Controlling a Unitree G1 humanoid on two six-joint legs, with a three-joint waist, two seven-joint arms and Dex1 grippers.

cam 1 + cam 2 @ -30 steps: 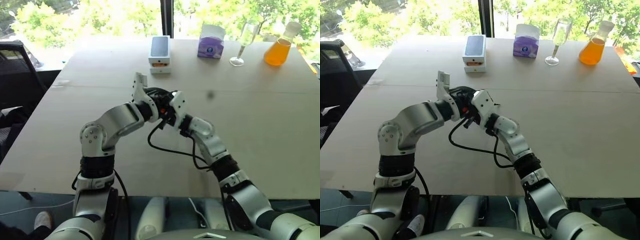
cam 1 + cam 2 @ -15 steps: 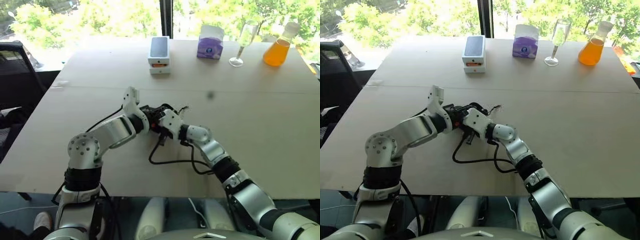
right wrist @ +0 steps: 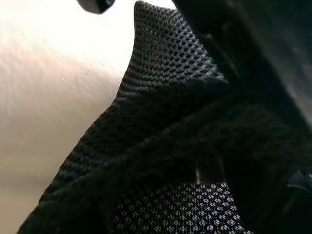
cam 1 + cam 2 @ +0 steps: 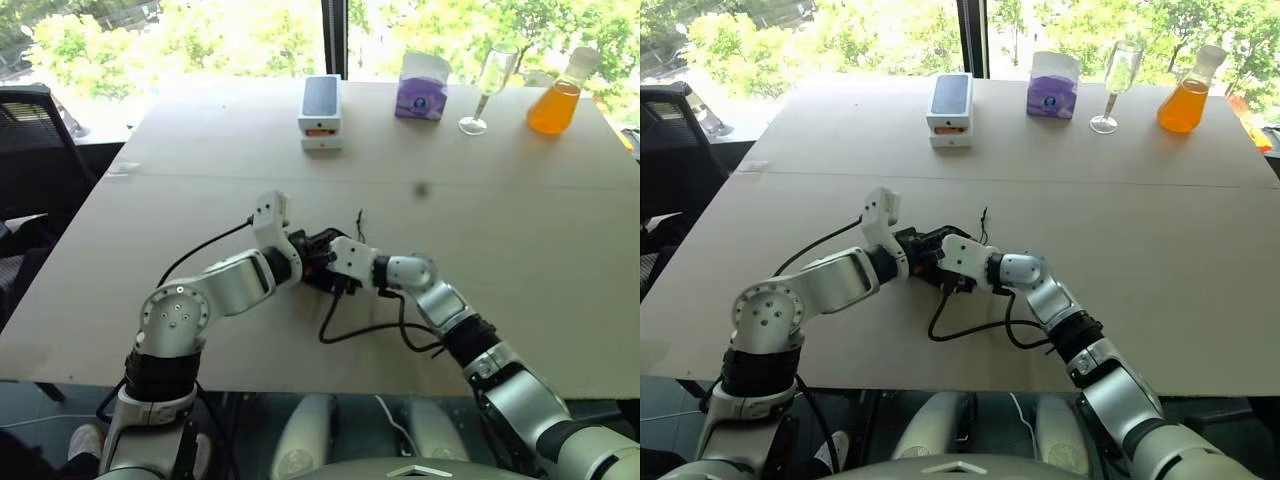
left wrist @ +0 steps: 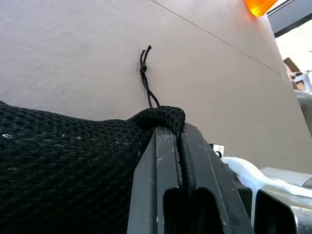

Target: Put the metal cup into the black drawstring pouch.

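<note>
Pale wood table [image 4: 520, 260] by sunny window; left end effector [image 5: 170, 134] clamped on black drawstring pouch [image 5: 63, 165], right's state unclear.

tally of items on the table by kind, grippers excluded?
Black drawstring pouch: 1
White phone box: 1
Purple tissue box: 1
Stemmed glass: 1
Flask of orange liquid: 1
Total: 5

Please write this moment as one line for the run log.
left gripper: shut on black drawstring pouch rim | pouch: low over table | cord: lying on table | metal cup: unseen
</note>
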